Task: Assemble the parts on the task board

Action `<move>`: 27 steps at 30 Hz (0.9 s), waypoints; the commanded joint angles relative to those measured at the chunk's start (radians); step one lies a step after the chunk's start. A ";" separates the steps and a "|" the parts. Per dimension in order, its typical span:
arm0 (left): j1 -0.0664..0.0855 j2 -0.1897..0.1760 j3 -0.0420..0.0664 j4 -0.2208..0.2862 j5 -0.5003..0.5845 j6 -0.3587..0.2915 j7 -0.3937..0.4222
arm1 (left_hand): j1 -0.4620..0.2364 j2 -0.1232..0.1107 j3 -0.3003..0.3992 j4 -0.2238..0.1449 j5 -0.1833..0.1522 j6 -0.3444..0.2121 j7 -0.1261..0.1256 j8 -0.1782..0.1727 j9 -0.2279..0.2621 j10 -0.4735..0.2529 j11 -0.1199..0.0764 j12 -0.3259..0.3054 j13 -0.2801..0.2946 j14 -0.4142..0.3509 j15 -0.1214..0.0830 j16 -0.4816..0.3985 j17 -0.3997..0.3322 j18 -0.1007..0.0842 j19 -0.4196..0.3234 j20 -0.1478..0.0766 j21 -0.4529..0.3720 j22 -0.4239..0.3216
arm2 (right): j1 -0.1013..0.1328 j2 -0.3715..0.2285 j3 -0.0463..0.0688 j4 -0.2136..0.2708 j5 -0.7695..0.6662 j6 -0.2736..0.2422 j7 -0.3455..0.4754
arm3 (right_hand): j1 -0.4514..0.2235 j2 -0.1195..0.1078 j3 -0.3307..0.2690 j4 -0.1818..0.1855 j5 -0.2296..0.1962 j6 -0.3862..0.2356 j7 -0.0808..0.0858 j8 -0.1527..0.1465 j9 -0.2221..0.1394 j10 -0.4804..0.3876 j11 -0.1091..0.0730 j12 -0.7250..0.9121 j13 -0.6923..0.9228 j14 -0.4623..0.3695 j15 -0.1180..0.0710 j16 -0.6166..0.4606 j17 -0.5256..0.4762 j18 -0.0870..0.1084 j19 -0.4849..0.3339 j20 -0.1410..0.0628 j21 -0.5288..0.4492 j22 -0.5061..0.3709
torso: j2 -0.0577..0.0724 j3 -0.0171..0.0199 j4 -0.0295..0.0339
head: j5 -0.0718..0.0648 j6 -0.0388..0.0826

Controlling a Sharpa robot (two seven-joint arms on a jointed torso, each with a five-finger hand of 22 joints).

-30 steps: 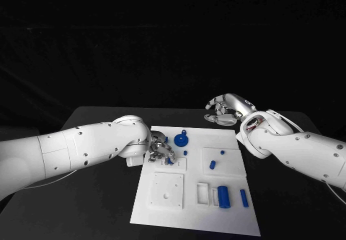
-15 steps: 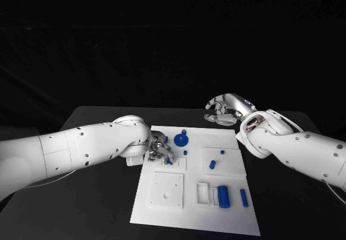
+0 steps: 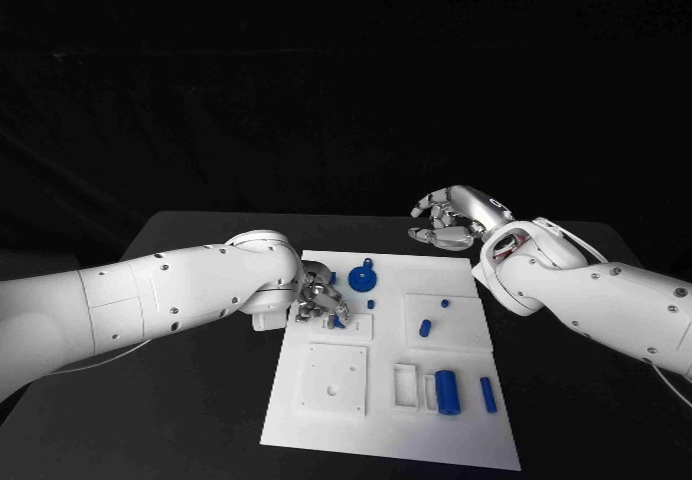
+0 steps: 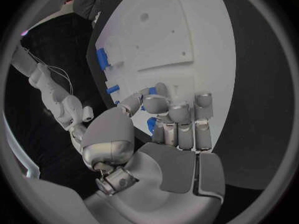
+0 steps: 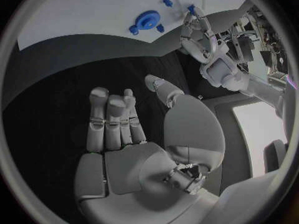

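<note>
A: What's on the flat white rectangular task board (image 3: 387, 440)?
B: Small blue plastic parts: a gear (image 3: 362, 280), a fat cylinder (image 3: 447, 393), pegs. The board lies mid-bench (image 3: 188, 240).
A: Changes?
B: Nothing moved since before.
A: Hands?
B: Left hand (image 3: 320, 300) fingers (image 4: 177, 115) curl around a blue peg (image 4: 151, 125) over the board. Right hand (image 3: 451, 220) hovers beyond the far edge, fingers (image 5: 112, 117) apart, empty.

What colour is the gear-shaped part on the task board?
Blue; the gear-shaped part shows best in the right wrist view.
</note>
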 commanded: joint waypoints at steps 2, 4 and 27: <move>0.002 0.001 -0.004 0.001 -0.006 0.023 0.006 | 0.043 0.053 0.072 -0.073 0.005 0.063 -0.035 -0.002 0.002 -0.061 -0.034 0.005 0.002 -0.013 -0.019 0.005 0.002 0.017 -0.001 -0.139 0.000 0.008 | 0.000 0.001 0.000 0.001 -0.009 0.010 0.002 | 0.004 0.008 -0.003 0.001 0.004 -0.001 0.010 0.005 0.002 0.002 -0.005 0.007 -0.001 0.004 -0.001 0.006 -0.001 0.030 -0.001 -0.005 -0.003 0.017 | 0.000 -0.0005 -0.0006 | 0.000 -0.002; 0.002 0.001 -0.005 0.002 -0.005 0.028 0.008 | 0.042 0.053 0.072 -0.073 0.005 0.063 -0.035 -0.002 0.002 -0.061 -0.034 0.005 0.002 -0.013 -0.019 0.005 0.002 0.017 -0.001 -0.139 0.000 0.008 | 0.000 0.001 0.000 0.001 -0.009 0.011 0.002 | 0.004 0.008 -0.003 0.001 0.003 -0.001 0.010 0.005 0.002 0.002 -0.005 0.007 -0.001 0.004 -0.001 0.006 -0.001 0.030 -0.001 -0.005 -0.003 0.017 | 0.000 -0.0002 -0.0003 | -0.001 -0.002; 0.002 0.009 -0.007 -0.008 -0.032 0.023 0.007 | 0.040 0.054 0.071 -0.071 0.003 0.064 -0.035 -0.004 0.004 -0.061 -0.034 0.005 0.002 -0.013 -0.019 0.006 0.001 0.017 0.000 -0.140 0.000 0.008 | 0.000 0.003 0.000 0.001 -0.009 0.011 0.003 | 0.004 0.009 -0.003 0.001 0.003 -0.001 0.009 0.005 0.002 0.002 -0.006 0.007 -0.002 0.004 -0.001 0.006 -0.002 0.030 -0.001 -0.005 -0.003 0.017 | 0.000 -0.0002 -0.0003 | 0.000 -0.002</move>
